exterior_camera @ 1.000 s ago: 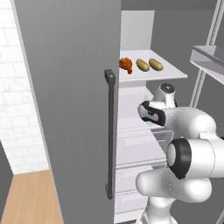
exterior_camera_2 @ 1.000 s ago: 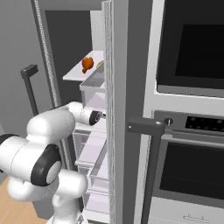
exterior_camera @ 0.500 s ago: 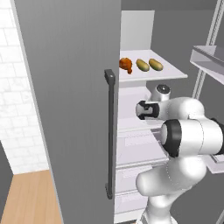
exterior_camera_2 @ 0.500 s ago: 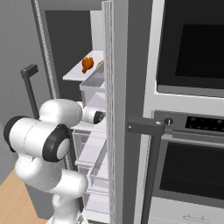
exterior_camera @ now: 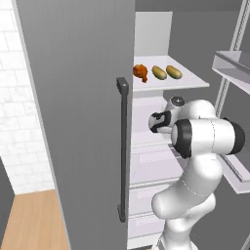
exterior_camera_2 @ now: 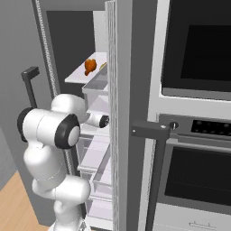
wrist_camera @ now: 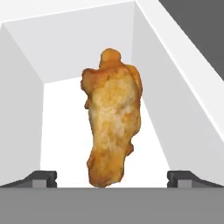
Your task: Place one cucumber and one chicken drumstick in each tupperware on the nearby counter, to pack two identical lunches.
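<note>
The tool (wrist_camera: 112, 177) stands wide open, its two tips apart on either side of a chicken drumstick (wrist_camera: 113, 131) lying straight ahead inside a white fridge compartment (wrist_camera: 61, 43), nothing gripped yet. Over the last second the arm (exterior_camera: 205, 139) has folded in and swung the hand deeper into the open fridge, below the shelf (exterior_camera: 193, 83) that carries another drumstick (exterior_camera: 140, 72) and two cucumbers (exterior_camera: 159, 72). I judge this a lined-up approach for the first pick; packing has not begun.

On the fridge shelf (exterior_camera: 188, 83) lie one chicken drumstick (exterior_camera: 140, 72) and two cucumbers (exterior_camera: 159, 72) (exterior_camera: 174, 72). One more chicken drumstick (wrist_camera: 112, 118) lies in a white compartment (wrist_camera: 65, 48).
</note>
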